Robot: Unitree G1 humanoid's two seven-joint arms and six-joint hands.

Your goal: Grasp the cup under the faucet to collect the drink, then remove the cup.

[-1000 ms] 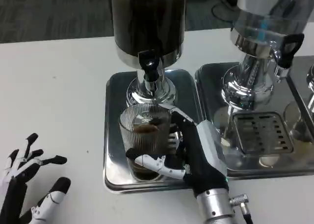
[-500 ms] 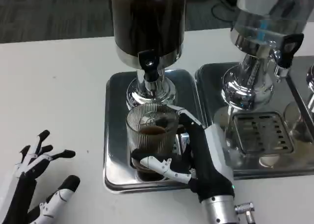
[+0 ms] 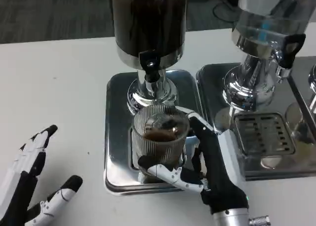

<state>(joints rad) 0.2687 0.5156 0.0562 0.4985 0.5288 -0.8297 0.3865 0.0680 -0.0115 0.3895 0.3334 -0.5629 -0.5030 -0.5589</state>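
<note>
right hand [image 3: 210, 166] wraps the ribbed glass cup [image 3: 159, 142], fingers curled round its lower front and its side, so it is grasping the cup. the cup sits over the left drip tray [image 3: 114, 137], just in front of the dark dispenser's base and a little forward of the black faucet [image 3: 150, 67]; whether it is lifted clear of the tray cannot be told. dark drink shows inside, roughly half full.

left hand [image 3: 27, 186] is held above the white table [image 3: 59, 87] well apart from the tray, fingers spread and released, holding nothing.

risks, as judgement: the cup is open-topped and carries liquid, so a jerky pull or a tilt of the wrist would likely slop drink onto the tray or table. ribbed glass may be slick, and the hold looks low on the cup, so it could tip or slip out if the fingers loosen. the tray's raised rim lies between cup and table; dragging instead of lifting could catch the base and topple it. the second dispenser [image 3: 256, 53] and its tray [image 3: 261, 132] stand just beside the right forearm, so a wide swing right could knock them.
</note>
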